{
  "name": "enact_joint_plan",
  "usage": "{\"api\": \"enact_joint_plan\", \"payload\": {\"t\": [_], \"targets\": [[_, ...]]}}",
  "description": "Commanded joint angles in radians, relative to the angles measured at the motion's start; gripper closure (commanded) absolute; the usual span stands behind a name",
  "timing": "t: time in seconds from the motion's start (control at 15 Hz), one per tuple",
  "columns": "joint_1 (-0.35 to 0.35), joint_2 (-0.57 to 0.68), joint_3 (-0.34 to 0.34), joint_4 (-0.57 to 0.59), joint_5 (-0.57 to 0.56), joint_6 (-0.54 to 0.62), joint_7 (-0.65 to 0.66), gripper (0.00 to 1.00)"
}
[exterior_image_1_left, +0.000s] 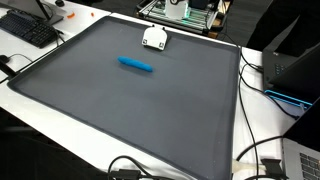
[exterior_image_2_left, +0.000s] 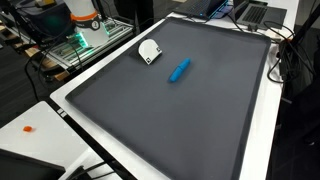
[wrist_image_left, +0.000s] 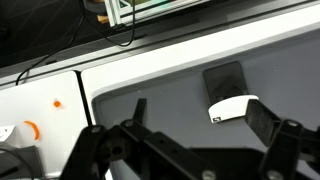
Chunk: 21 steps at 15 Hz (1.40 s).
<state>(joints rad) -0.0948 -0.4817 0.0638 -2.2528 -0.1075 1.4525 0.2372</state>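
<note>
In the wrist view the gripper (wrist_image_left: 200, 112) is cut off by the bottom edge, and its frame is blurred. The white object (wrist_image_left: 232, 107) is too small in both exterior views for its kind to be told. The blue thing (exterior_image_1_left: 136, 65) looks like a marker or pen. The keyboard (exterior_image_1_left: 30, 30) is clipped by the picture's edge.
</note>
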Motion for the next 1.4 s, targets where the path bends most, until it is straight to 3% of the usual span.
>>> {"api": "enact_joint_plan", "payload": {"t": [0.0,0.4,0.73,1.07,1.33], "targets": [[0.008,-0.042,0.003,-0.075,0.113,0.071,0.174,0.00],[-0.007,-0.089,0.046,-0.228,0.287,0.242,0.459,0.00],[0.002,-0.101,0.087,-0.381,0.387,0.491,0.678,0.00],[0.013,-0.055,0.137,-0.508,0.386,0.801,0.874,0.00],[0.019,0.049,0.151,-0.509,0.366,0.904,0.978,0.00]]}}
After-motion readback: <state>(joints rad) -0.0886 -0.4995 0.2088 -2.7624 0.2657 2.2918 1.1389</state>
